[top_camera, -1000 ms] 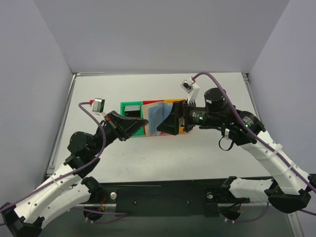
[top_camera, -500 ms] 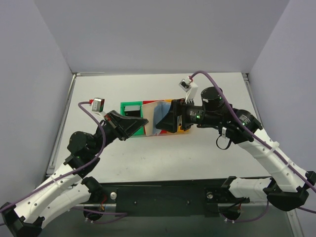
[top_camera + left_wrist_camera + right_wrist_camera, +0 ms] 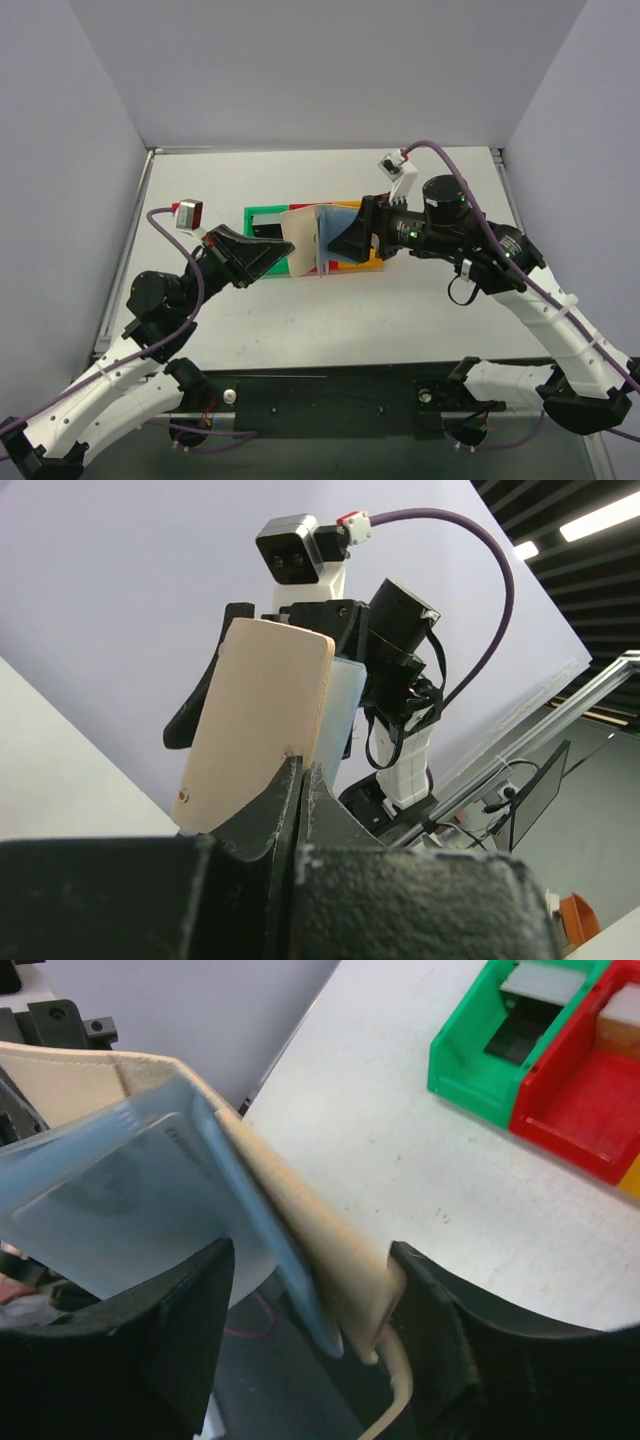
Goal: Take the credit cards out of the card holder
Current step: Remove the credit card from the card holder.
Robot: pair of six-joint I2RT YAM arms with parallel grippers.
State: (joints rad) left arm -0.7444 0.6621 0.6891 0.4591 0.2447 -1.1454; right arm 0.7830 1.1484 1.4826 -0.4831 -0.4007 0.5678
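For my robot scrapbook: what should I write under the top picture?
The left robot arm holds a tan card holder upright between left tool and right tool, above colourful bins.

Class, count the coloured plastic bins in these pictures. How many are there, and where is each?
3, in a row on the table: green bin on the left, red bin in the middle, orange bin on the right. More may hide behind the card holder.

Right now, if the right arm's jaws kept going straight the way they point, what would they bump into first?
Probably the card holder: the right gripper points left with the tan wallet already between its jaws. Just beyond waits the left gripper, though depth there is hard to judge.
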